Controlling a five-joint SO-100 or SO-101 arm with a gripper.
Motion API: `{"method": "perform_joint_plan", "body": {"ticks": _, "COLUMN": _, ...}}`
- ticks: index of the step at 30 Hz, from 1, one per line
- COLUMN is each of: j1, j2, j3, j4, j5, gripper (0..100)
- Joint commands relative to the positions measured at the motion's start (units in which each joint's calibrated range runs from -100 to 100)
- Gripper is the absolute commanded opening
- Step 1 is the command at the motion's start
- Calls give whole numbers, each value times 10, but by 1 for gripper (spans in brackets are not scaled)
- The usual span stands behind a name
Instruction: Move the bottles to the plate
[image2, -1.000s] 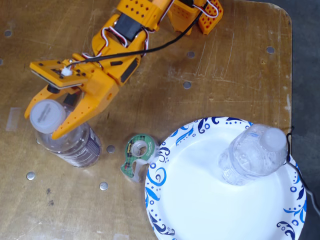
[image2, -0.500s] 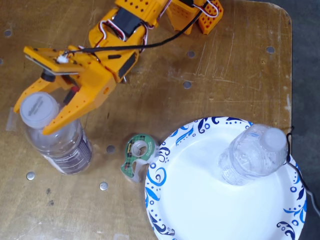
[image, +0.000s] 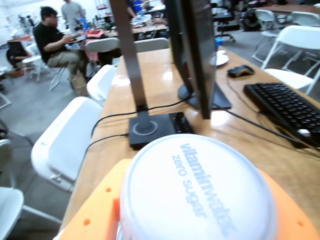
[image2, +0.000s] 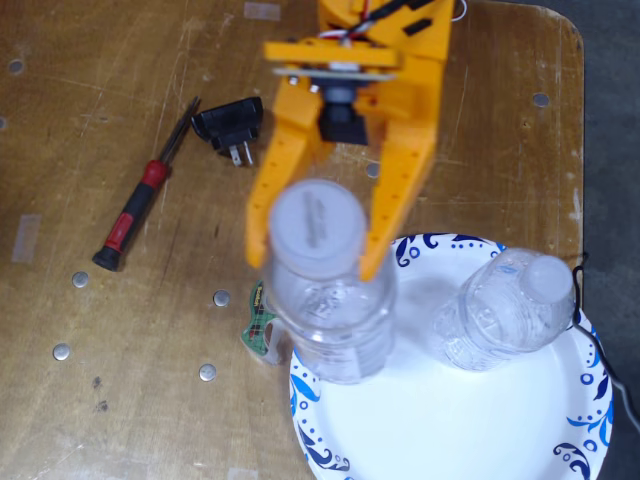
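Observation:
My orange gripper (image2: 315, 260) is shut on a clear water bottle (image2: 335, 330), its fingers (image2: 395, 190) flanking the neck just under the translucent white cap. The bottle is upright over the left edge of the white paper plate (image2: 450, 430) with its blue swirl rim. I cannot tell whether its base touches the plate. A second clear bottle (image2: 500, 310) with a white cap stands on the plate's upper right. In the wrist view the held bottle's cap (image: 197, 190), printed "vitaminwater zero sugar", fills the bottom between the fingers of the gripper (image: 197, 220).
A red-handled screwdriver (image2: 130, 215) and a black plug adapter (image2: 232, 125) lie on the wooden table to the left. A small green tape dispenser (image2: 262, 325) sits against the plate's left rim. The table edge runs down the right. The wrist view shows a monitor stand (image: 150, 127) and a keyboard (image: 290, 107).

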Motion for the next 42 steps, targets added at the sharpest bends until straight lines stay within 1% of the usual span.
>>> {"method": "perform_joint_plan", "body": {"ticks": 1, "j1": -60, "j2": -2, "j3": -32, "j4": 7, "j5": -1, "gripper": 10}}
{"method": "perform_joint_plan", "body": {"ticks": 6, "j1": -71, "j2": 26, "j3": -9, "j4": 1, "j5": 0, "gripper": 7}}
{"method": "perform_joint_plan", "body": {"ticks": 11, "j1": -70, "j2": 52, "j3": 10, "j4": -14, "j5": 0, "gripper": 8}}
{"method": "perform_joint_plan", "body": {"ticks": 13, "j1": -71, "j2": 69, "j3": 35, "j4": -60, "j5": 1, "gripper": 8}}
{"method": "perform_joint_plan", "body": {"ticks": 18, "j1": -81, "j2": 107, "j3": 127, "j4": -228, "j5": 1, "gripper": 8}}
{"method": "perform_joint_plan", "body": {"ticks": 20, "j1": -88, "j2": 113, "j3": 161, "j4": -279, "j5": 1, "gripper": 8}}
{"method": "perform_joint_plan", "body": {"ticks": 23, "j1": -90, "j2": 116, "j3": 202, "j4": -326, "j5": 5, "gripper": 8}}
{"method": "perform_joint_plan", "body": {"ticks": 26, "j1": -88, "j2": 118, "j3": 239, "j4": -371, "j5": 27, "gripper": 7}}
{"method": "perform_joint_plan", "body": {"ticks": 32, "j1": -67, "j2": 116, "j3": 334, "j4": -476, "j5": 45, "gripper": 7}}
{"method": "perform_joint_plan", "body": {"ticks": 35, "j1": -64, "j2": 114, "j3": 363, "j4": -498, "j5": 45, "gripper": 7}}
{"method": "perform_joint_plan", "body": {"ticks": 42, "j1": -67, "j2": 118, "j3": 381, "j4": -491, "j5": 41, "gripper": 7}}
